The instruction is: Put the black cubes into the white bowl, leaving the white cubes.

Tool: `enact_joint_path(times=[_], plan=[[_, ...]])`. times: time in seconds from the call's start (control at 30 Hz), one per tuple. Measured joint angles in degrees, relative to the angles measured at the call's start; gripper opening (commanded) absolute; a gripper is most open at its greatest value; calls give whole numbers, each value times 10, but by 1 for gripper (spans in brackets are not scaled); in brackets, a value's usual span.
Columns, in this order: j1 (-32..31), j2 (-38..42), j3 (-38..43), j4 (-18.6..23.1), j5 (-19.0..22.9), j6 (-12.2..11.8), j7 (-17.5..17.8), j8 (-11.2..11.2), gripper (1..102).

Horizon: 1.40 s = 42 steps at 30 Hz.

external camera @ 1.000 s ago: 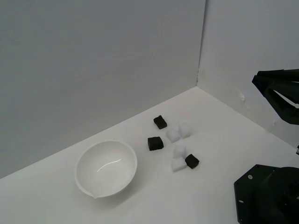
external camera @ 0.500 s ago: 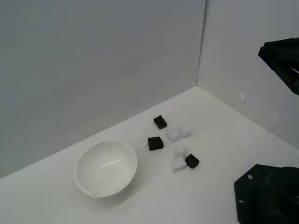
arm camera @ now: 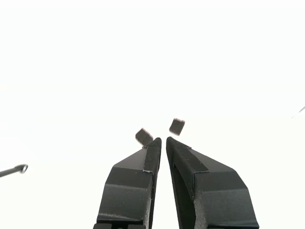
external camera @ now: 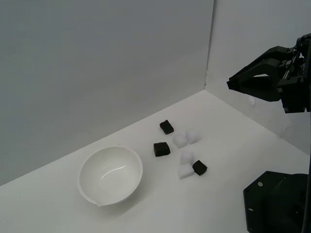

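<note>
Approach step. Gripper [external camera: 232, 83] aloft, fingers [arm camera: 153, 147] nearly closed, empty. Three black cubes [external camera: 161, 148] mid-tabletop among white cubes [external camera: 180, 140]; white bowl [external camera: 111, 175] empty. Next: spread fingers, descend over one.

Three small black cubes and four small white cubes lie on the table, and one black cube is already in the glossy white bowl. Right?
Not quite: the exterior view shows the glossy white bowl empty. All three small black cubes lie on the table among the four small white cubes.

The white worktop [external camera: 233, 145] carries the white bowl [external camera: 111, 175], three black cubes [external camera: 162, 149] and four white cubes [external camera: 186, 158], clustered below and well apart from the raised hand [external camera: 233, 83].
</note>
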Motion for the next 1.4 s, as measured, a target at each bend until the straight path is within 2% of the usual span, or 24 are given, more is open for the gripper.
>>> enact_joint_path(times=[0.3, 0.47, 0.53, 0.6, 0.67, 0.8, 0.87, 0.97, 1.1, 1.2, 1.4], plan=[[0, -56, -55, -6, -4, 2, 25, -10, 4], [0, -83, -83, -7, -5, 1, 57, -19, 5], [0, -100, -101, -6, -5, 2, 69, -20, 9], [0, -116, -117, -7, -5, 2, 82, -20, 18], [0, -134, -134, -6, -5, -2, 92, -28, 19], [0, -166, -166, -6, -5, -4, 97, -29, 22], [0, -180, -179, -6, -5, -4, 97, -30, 33], [0, -196, -196, -6, -5, -4, 97, -30, 57], [0, -200, -200, 11, 13, -20, 87, -30, 74], [0, -200, -200, 39, 39, -30, 69, -30, 99], [0, -200, -200, 79, 78, -34, 49, -31, 100]])
